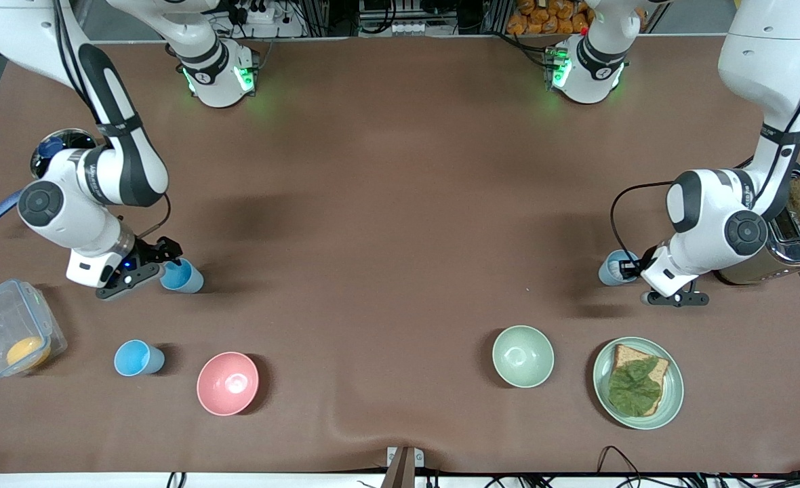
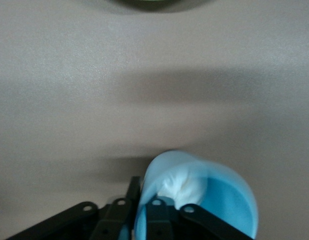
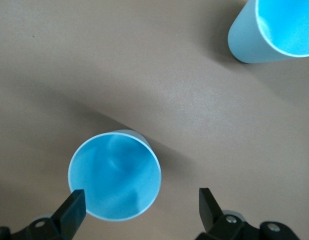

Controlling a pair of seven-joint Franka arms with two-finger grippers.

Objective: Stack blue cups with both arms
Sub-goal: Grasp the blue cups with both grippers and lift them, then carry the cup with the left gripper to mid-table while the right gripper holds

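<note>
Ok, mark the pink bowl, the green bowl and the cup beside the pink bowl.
pink bowl (image 1: 227, 383), front view, inside bottom.
green bowl (image 1: 523, 356), front view, inside bottom.
sky-blue cup (image 1: 135, 358), front view, open mouth.

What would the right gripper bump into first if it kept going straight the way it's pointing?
Probably the bright blue cup standing on the table: the right gripper hangs open just above it, one finger at its rim.

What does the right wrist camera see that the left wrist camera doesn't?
Only the right wrist view: a bright blue cup between the fingers of the open right claw, and a second bright blue cup standing apart from it.
Only the left wrist view: the paler blue cup with a white bit inside, right at the left claw.
Both: the brown table, a black claw and a blue cup close to it.
</note>
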